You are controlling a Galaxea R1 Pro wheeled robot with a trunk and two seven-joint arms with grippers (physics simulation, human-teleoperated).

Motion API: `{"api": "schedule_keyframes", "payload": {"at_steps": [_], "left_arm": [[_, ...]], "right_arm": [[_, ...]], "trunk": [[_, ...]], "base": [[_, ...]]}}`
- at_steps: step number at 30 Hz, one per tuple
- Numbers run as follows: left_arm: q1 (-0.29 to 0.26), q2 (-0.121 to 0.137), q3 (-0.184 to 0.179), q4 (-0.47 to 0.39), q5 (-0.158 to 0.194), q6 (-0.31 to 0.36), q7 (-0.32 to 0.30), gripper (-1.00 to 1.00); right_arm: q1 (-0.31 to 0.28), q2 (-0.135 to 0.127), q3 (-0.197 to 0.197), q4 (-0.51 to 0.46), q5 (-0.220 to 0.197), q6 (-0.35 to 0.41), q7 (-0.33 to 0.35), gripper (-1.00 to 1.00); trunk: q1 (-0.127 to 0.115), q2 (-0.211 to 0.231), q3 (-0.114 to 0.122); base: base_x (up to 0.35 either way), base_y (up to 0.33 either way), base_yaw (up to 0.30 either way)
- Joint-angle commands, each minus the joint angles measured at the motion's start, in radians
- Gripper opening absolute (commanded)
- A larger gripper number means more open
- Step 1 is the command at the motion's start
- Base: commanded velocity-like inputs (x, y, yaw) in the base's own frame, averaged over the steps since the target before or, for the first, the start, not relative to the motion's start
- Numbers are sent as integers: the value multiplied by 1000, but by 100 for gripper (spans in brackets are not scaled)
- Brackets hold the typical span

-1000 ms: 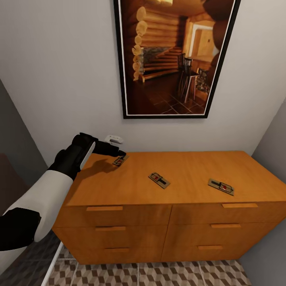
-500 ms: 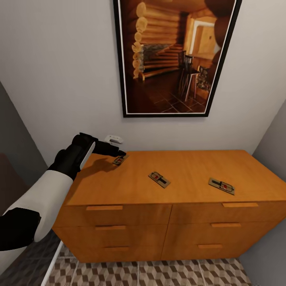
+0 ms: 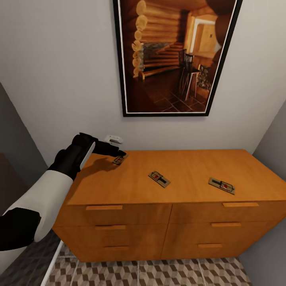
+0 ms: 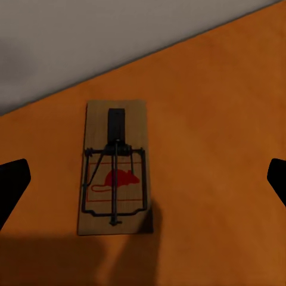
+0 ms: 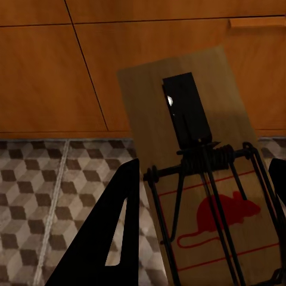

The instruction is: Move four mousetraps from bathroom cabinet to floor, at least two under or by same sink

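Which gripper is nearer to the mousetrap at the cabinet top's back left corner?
Left. The left gripper hovers open just above that mousetrap, its fingers straddling it. The right gripper is down by the cabinet's drawer fronts, shut on another mousetrap.

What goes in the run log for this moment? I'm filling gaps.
left gripper open over mousetrap on cabinet | right gripper shut on mousetrap | two mousetraps untouched
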Motion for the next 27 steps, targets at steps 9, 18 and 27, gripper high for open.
{"api": "schedule_keyframes", "payload": {"at_steps": [9, 18, 27], "left_arm": [[-1, 1, -2, -1, -3, 3, -4, 100], [-1, 1, -2, -1, -3, 3, -4, 100], [-1, 1, -2, -1, -3, 3, -4, 100]], "right_arm": [[-1, -1, 7, 1, -13, -3, 10, -100], [-1, 0, 7, 1, -13, -3, 10, -100], [-1, 0, 7, 1, -13, -3, 10, -100]], "trunk": [[0, 0, -2], [0, 0, -10], [0, 0, -12]], "base": [[0, 0, 0], [0, 0, 0], [0, 0, 0]]}}
